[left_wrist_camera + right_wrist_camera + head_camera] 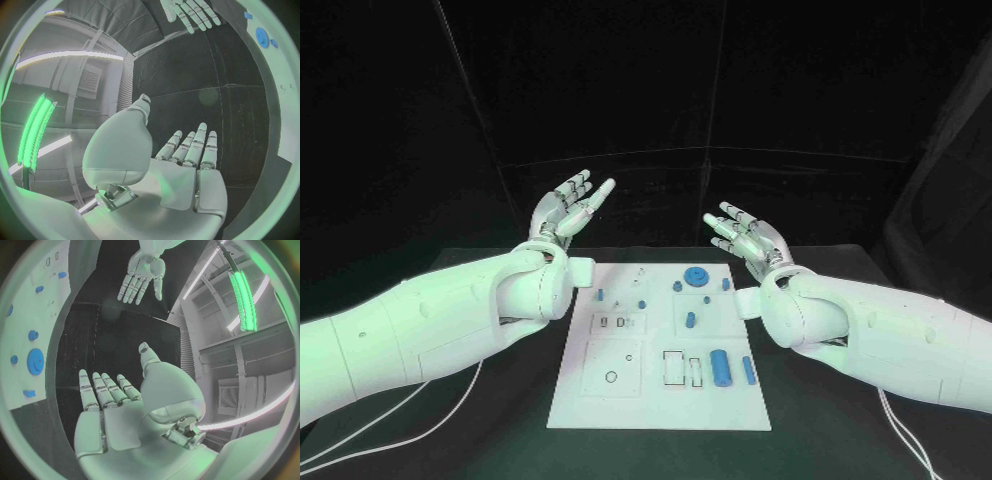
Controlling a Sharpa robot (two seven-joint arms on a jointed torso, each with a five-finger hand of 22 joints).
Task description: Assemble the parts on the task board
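left hand [570,207] raised, fingers spread, right hand [747,236] likewise, both empty

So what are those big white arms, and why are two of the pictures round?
They belong to a robot. The square picture comes from a camera on its head, looking down at a black table. Each arm ends in a silver hand: the left hand and the right hand are both raised above the table, fingers apart, holding nothing. The round pictures come from small cameras at each wrist, looking along that hand, so lines look bent. On the table lies a white task board with small blue parts on it, such as a round blue disc and a blue cylinder lying flat. No part is picked up yet.
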